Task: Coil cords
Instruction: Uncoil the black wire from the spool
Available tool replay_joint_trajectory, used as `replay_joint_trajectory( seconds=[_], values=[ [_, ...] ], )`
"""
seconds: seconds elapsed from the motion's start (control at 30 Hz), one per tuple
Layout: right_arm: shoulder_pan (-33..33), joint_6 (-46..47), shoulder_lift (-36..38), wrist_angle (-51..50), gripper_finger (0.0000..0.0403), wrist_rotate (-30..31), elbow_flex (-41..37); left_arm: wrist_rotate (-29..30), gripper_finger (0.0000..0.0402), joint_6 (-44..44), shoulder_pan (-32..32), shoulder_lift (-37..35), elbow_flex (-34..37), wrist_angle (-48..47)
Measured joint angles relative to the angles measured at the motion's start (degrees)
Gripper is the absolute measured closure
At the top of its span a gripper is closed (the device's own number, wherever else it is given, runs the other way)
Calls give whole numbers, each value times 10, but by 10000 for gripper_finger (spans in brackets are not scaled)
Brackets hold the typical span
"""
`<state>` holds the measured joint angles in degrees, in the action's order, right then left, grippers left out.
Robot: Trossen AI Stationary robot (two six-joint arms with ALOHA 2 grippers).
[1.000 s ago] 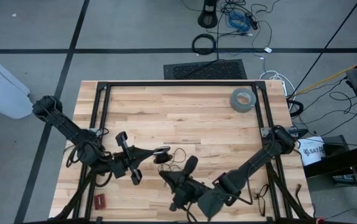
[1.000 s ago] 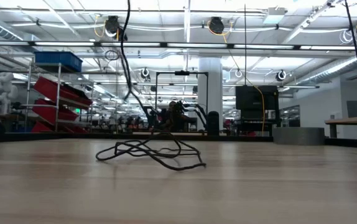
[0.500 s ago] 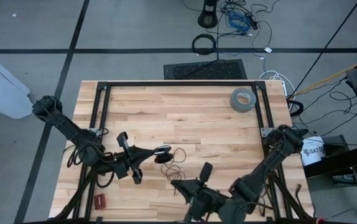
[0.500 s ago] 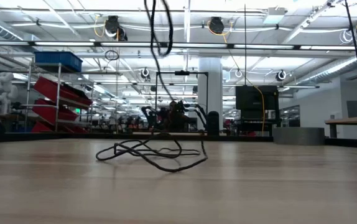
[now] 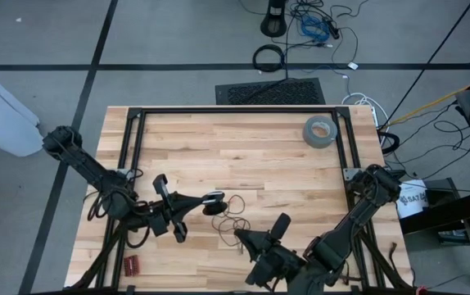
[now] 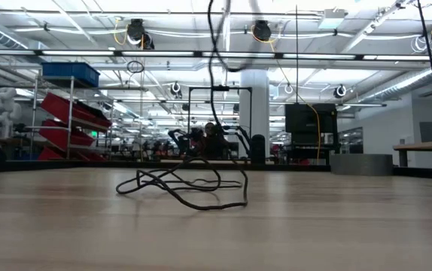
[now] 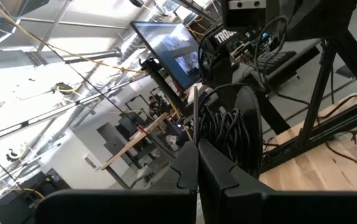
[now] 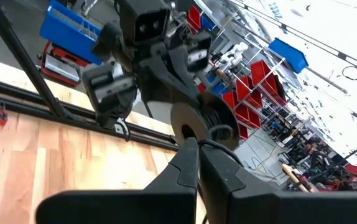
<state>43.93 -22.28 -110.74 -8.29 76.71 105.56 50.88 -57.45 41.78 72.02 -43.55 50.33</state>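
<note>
2 arms high over near table edge — left gripper (image 5: 215, 198) closed on spool of cord and right gripper (image 5: 241, 237) closed on cord (image 6: 182, 183).

Thin black wire (image 5: 233, 220) loops on table (image 5: 243, 156) btwn left gripper (image 5: 215, 199) & right gripper (image 5: 241, 237); tape roll (image 5: 319, 130) far corner.

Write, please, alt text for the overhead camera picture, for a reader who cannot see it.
Seen from above, a thin black cord lies in loose loops on a wooden table near its middle. The left gripper holds the spool of cord, shut; the right gripper hovers shut just beyond the loops. A grey tape roll sits at the far right corner.
</note>
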Motion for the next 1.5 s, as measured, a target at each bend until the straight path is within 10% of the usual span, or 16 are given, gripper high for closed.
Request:
replay_joint_trajectory(
  seconds=[0.33,0.97,1.5],
  values=[
    [-20,81,0,-103,403,-10,0,20,402,0,42,-36,0,3],
    [-111,342,4,-380,403,-293,0,22,402,-1,81,-59,0,2],
    [-127,421,4,-465,342,-306,0,53,402,-5,81,-59,0,1]
  ],
)
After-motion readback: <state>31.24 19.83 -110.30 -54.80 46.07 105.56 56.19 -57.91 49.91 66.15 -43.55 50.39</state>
